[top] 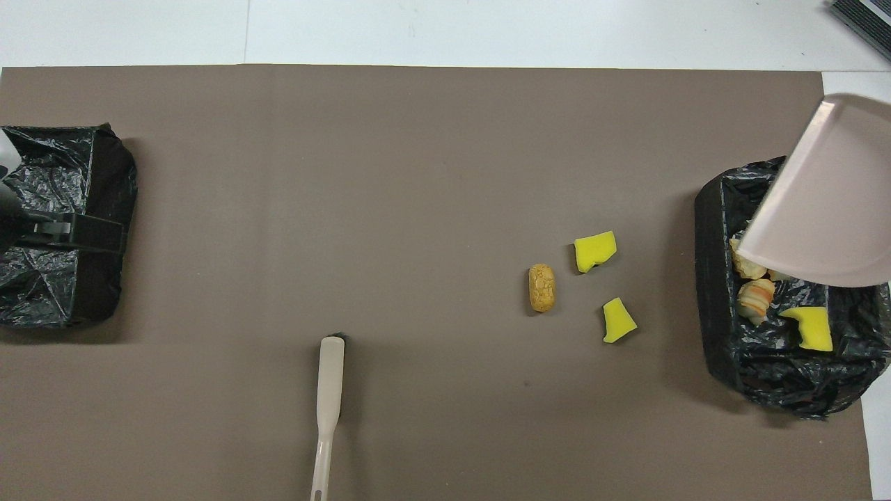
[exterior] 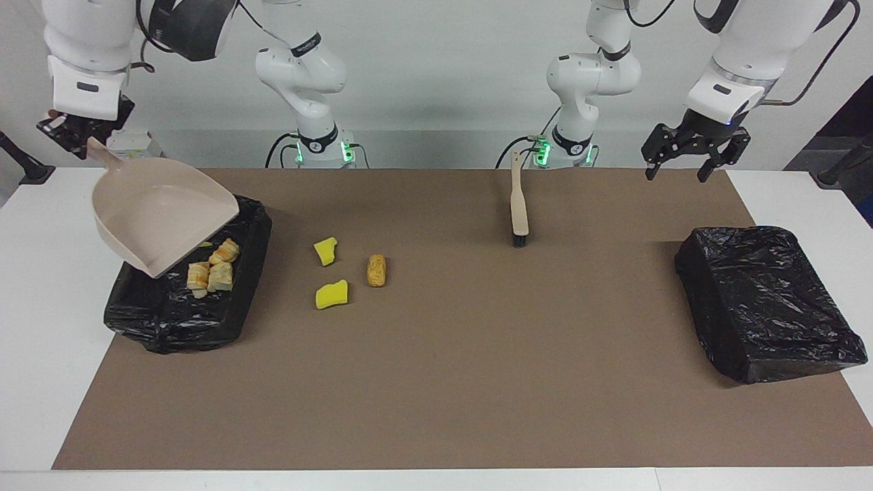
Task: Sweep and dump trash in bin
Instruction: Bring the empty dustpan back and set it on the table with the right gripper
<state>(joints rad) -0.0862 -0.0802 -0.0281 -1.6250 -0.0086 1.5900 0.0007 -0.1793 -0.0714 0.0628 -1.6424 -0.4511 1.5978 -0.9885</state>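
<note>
The right gripper holds the empty dustpan by its handle, fingers closed on it, above the bin. Some trash lies inside. At 3 o'clock from the bin, three scraps lie on the brown mat; the pan should come down flat just beside them. The brush rests nearer to the robots. The left gripper waits, fingers wide. The surface is brown, the wall pale.

Yellow sponge chunks, brown nugget, beige dustpan, black bin.
</note>
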